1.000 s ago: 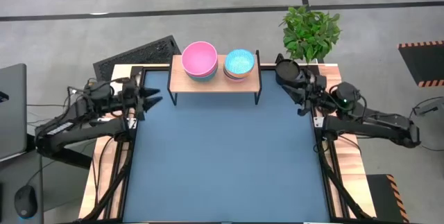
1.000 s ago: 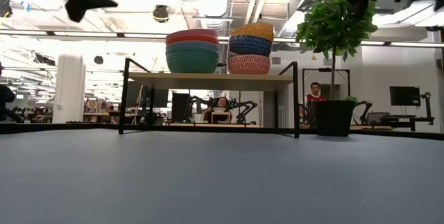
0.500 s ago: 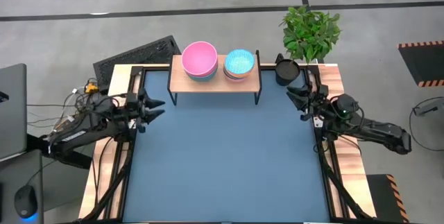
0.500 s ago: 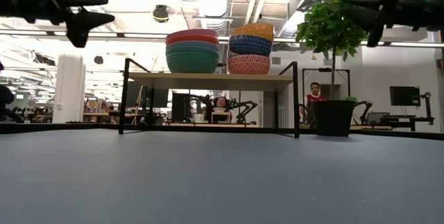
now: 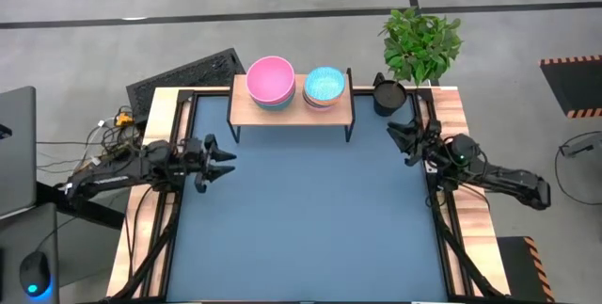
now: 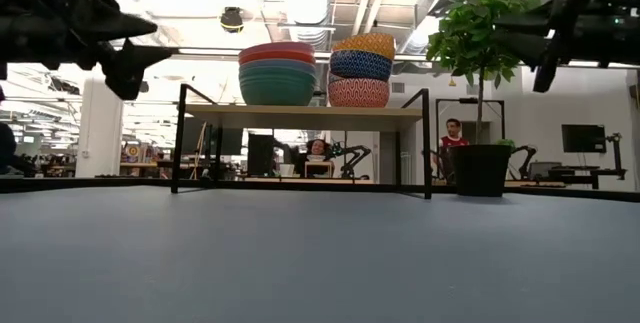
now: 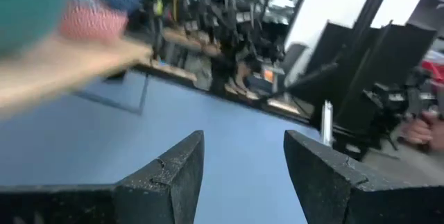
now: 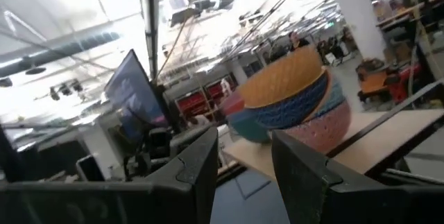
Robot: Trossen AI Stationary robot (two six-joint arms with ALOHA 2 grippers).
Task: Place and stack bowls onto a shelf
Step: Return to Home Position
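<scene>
The shelf (image 5: 292, 108), a light-wood board on black legs, stands at the table's far edge. On it sit two stacks of bowls. The larger plain bowls (image 5: 270, 81) are on the left with pink uppermost, and the low view shows this stack (image 6: 277, 74) too. The smaller patterned bowls (image 5: 324, 86) are on the right (image 6: 361, 70). My left gripper (image 5: 229, 158) hangs open over the table's left side, clear of everything (image 7: 243, 156). My right gripper (image 5: 393, 136) hangs open at the table's right side, near the shelf's right end (image 8: 243, 151).
A plant in a black pot (image 5: 387, 96) stands at the far right corner. The blue table top (image 5: 301, 219) stretches in front of the shelf. People sit in the room beyond the table (image 6: 455, 135).
Both arms have come down and toward the near edge. The left gripper has slid from the left rail inward over the table. The right gripper has drawn back from above the plant's black pot toward the near edge. The bowls and shelf have not moved.
</scene>
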